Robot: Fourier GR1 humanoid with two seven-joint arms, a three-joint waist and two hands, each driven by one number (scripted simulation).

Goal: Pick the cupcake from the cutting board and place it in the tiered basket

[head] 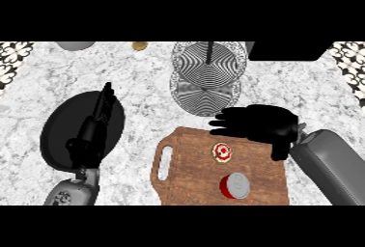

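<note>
The cupcake (pixel 222 151), small with a red and white top, sits on the brown cutting board (pixel 192 188) near the board's middle. My right hand (pixel 260 124) hovers over the board's far edge, just beyond and to the right of the cupcake, open with fingers pointing left and thumb hanging down; it holds nothing. The tiered basket (pixel 206 72), two round tiers with a black and white striped pattern round a dark centre post, stands directly behind the board. My left hand (pixel 92 128) rests open, fingers up, over a dark plate at the left.
A red and white round container (pixel 234 185) lies on the board's near part. The dark round plate (pixel 61 120) sits at the left. At the back stand a grey bowl (pixel 75 45), a small golden object (pixel 140 46) and a black box (pixel 285 50).
</note>
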